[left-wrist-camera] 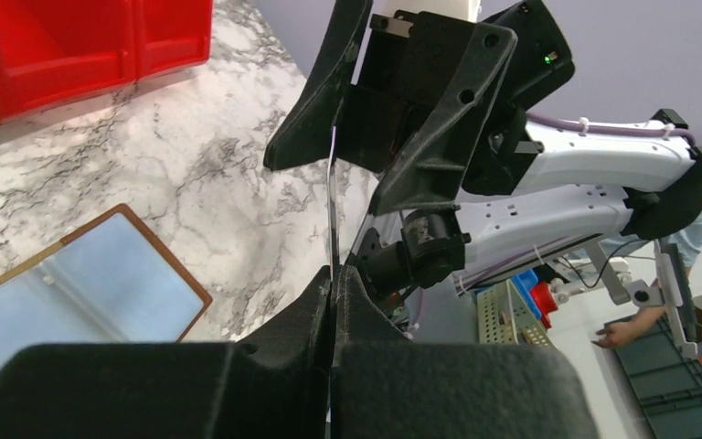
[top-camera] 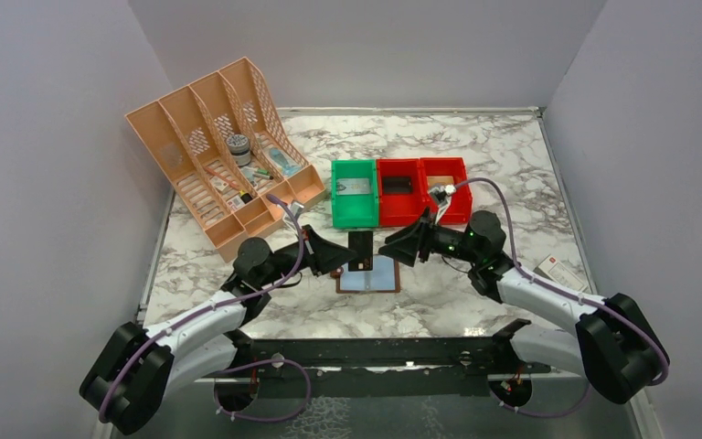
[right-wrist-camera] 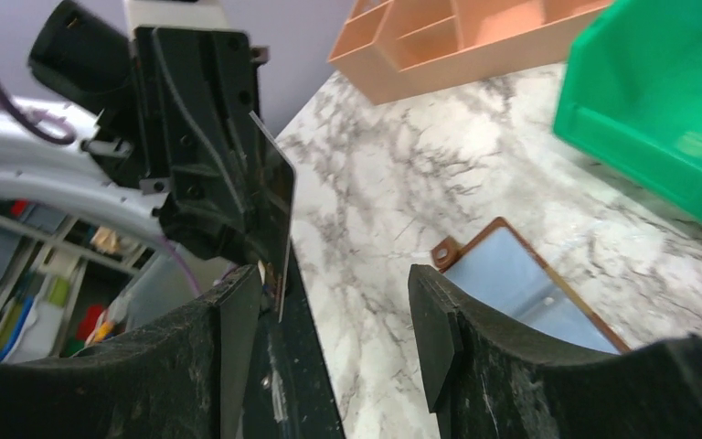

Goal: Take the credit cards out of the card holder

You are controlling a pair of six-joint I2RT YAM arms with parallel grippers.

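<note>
top external showed our left gripper (top-camera: 345,255) clamping a thin dark rectangular credit card (top-camera: 360,250) upright, our right gripper (top-camera: 385,249) agape beside it; we feared a mistimed handover would drop it.

We are finding nothing legible anywhere. The red printing on the small white box (top-camera: 556,268) is showing too small to read, and the dark card (top-camera: 360,250) is showing only faint, unreadable marks.
</note>
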